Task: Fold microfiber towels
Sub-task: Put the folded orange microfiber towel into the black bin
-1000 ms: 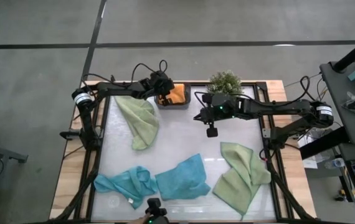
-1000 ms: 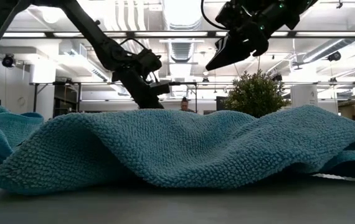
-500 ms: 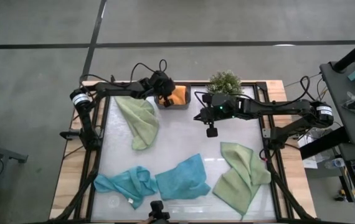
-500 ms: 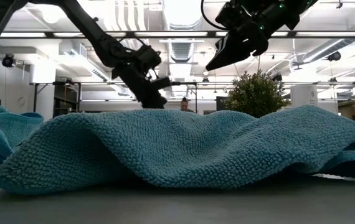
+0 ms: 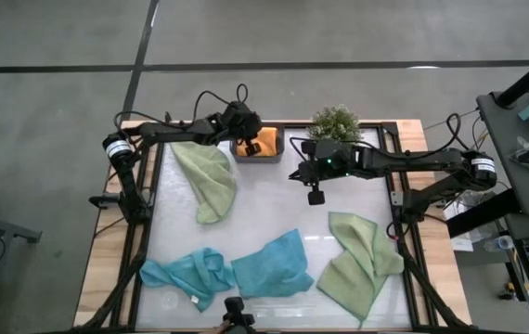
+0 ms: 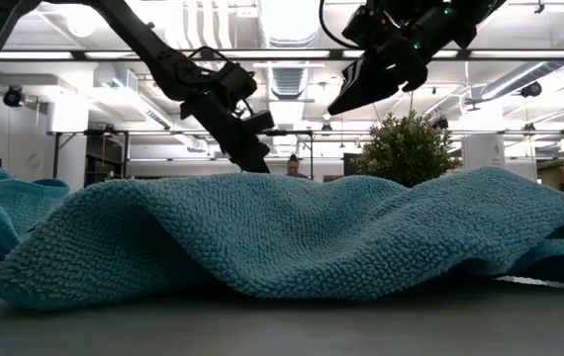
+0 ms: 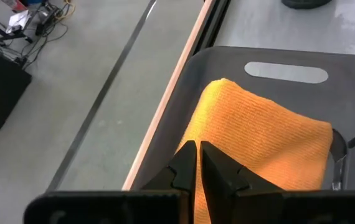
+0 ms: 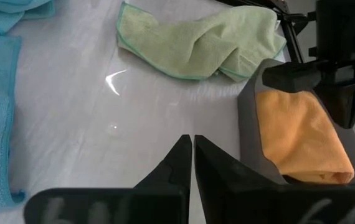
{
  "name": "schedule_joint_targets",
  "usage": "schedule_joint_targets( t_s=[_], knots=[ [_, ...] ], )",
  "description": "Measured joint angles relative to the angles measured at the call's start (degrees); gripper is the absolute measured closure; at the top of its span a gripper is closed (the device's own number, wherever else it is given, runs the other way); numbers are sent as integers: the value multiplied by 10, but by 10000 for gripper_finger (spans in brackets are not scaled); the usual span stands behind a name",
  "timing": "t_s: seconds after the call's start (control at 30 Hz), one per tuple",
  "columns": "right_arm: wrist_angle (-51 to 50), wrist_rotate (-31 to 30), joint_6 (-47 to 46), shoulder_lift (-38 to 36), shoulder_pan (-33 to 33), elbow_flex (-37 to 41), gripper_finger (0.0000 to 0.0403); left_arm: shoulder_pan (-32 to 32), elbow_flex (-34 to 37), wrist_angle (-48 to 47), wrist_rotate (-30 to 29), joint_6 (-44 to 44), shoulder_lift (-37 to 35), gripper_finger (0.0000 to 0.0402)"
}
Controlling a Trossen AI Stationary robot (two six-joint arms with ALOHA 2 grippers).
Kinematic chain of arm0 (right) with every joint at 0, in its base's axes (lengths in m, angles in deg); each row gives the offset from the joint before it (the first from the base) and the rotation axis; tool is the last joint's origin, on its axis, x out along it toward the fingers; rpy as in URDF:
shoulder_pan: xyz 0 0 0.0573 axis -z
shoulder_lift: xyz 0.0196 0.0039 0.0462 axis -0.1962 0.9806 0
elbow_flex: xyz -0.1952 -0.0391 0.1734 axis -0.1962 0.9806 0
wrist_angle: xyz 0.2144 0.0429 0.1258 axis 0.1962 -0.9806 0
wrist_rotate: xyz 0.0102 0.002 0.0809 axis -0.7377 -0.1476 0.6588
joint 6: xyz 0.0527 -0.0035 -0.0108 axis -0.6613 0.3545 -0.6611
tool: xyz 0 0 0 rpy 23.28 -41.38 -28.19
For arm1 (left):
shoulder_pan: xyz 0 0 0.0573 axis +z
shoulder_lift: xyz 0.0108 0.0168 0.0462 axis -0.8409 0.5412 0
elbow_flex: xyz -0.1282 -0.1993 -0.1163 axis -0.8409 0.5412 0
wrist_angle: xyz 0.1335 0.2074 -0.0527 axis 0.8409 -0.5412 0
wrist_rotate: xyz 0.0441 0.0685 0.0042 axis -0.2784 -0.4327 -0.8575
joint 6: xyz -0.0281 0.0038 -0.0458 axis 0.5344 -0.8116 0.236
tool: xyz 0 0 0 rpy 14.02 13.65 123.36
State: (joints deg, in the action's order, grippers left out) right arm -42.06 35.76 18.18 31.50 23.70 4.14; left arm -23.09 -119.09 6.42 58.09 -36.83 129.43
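Note:
An orange towel (image 5: 265,142) lies folded in the dark grey tray (image 5: 281,148) at the table's far edge. My left gripper (image 5: 248,146) is shut a little above the orange towel (image 7: 258,143) and points slanting down at it. My right gripper (image 5: 316,196) is shut too and hangs over the bare middle of the table, to the right of the tray (image 8: 247,124). Lying crumpled on the table are one sage green towel (image 5: 207,176) at the far left, another sage green towel (image 5: 360,262) at the near right, and two teal towels (image 5: 274,266) (image 5: 183,272) along the near edge.
A small bushy potted plant (image 5: 336,122) stands at the far edge just right of the tray. A dark frame rail (image 5: 144,213) runs along the table's sides. A small dark camera (image 5: 235,320) sits at the near edge. Bare tabletop (image 5: 274,199) shows in the middle.
My left gripper has risen a little over the tray and tipped slightly, still shut. The orange towel has stayed in the tray.

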Motion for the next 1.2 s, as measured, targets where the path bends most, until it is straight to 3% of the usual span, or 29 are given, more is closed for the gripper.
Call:
schedule_joint_targets(
  t_s=[0.13, 0.33, 0.43, 0.57, 0.67, 0.83, 1.2],
  knots=[
    [31, -3, -37, 0, 0, 3, 392, -10, 1, -11, 0, 9, -21, 394],
    [58, -108, -86, 0, 0, -3, 392, -61, 19, -2, 0, 16, -116, 394],
    [57, -152, -85, 1, 1, -27, 392, -92, 41, 3, 0, 16, -172, 394],
    [52, -156, -82, 14, 11, -82, 392, -131, 91, 20, 1, 44, -244, 394],
    [17, -141, -56, 46, 20, -141, 392, -159, 145, 46, 0, 60, -292, 394],
    [-92, -55, -5, 134, 37, -269, 392, -184, 245, 114, 0, 81, -368, 394],
    [-389, -53, 32, 392, 116, -618, 392, -185, 367, 144, -2, 92, -517, 394]
  ],
)
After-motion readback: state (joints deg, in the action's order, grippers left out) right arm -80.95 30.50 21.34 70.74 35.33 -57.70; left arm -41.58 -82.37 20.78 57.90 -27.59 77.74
